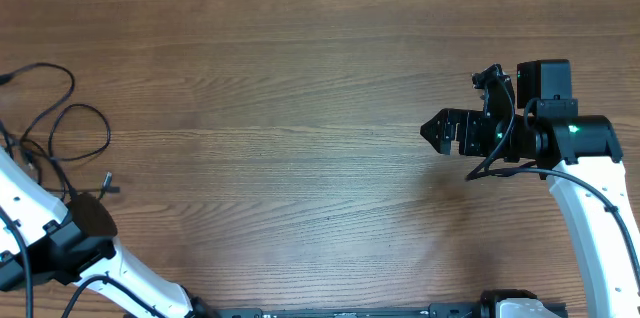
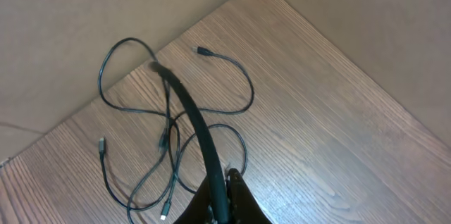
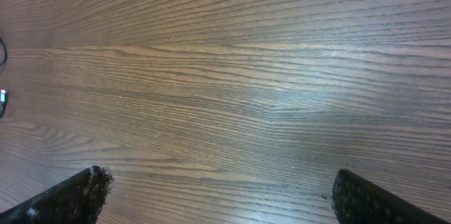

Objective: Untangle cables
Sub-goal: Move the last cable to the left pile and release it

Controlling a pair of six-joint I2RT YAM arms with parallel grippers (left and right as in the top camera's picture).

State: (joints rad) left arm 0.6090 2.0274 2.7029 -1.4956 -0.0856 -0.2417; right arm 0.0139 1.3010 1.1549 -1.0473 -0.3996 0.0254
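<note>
Left gripper (image 2: 227, 183) tight on looped black cables (image 2: 192, 111); right gripper (image 3: 220, 185) fingers wide apart.

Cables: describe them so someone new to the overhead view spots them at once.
On the wooden table, look at the far-left edge, just beyond the left arm. The cables are thin black cords in loose overlapping loops, about as thick as the wiring on the arms.

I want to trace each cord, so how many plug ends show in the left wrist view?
4: one plug end at top centre, one far left, one by the bottom edge, one amid the loops. More may be hidden.
</note>
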